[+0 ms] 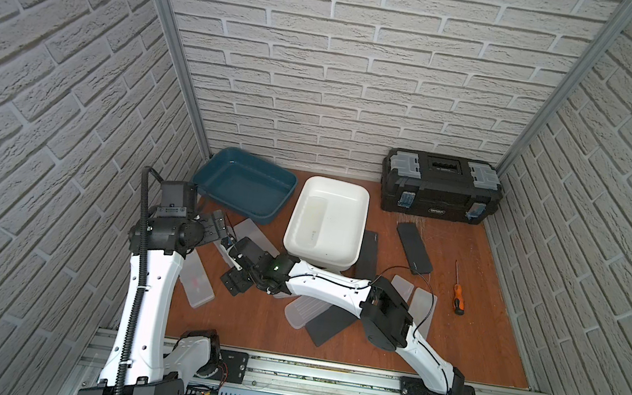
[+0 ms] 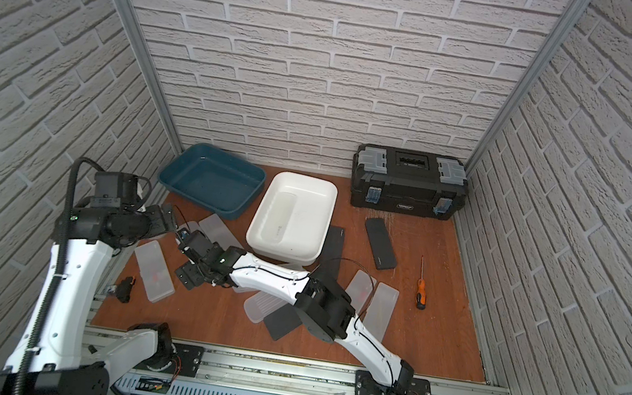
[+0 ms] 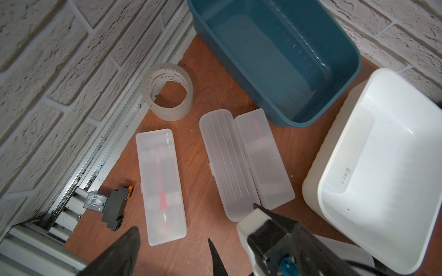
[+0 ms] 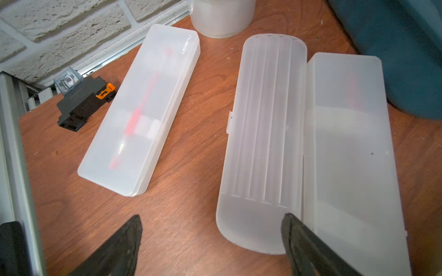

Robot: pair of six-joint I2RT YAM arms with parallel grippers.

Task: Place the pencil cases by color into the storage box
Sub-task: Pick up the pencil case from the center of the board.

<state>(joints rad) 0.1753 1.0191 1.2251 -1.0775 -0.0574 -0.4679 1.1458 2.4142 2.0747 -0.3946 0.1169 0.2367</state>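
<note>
Your right gripper [image 4: 211, 216], jaws spread and empty, brackets the end of the ribbed frosted pencil case [image 4: 263, 131] lying near the teal bin [image 4: 394, 47]; it is likely light, slick and flexible, so pinch across its width.

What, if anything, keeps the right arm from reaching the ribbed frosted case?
Probably nothing: the right gripper hovers, fingers open, at the near end of the ribbed case. Only the smooth frosted case lying flush against one side might crowd a finger.
</note>
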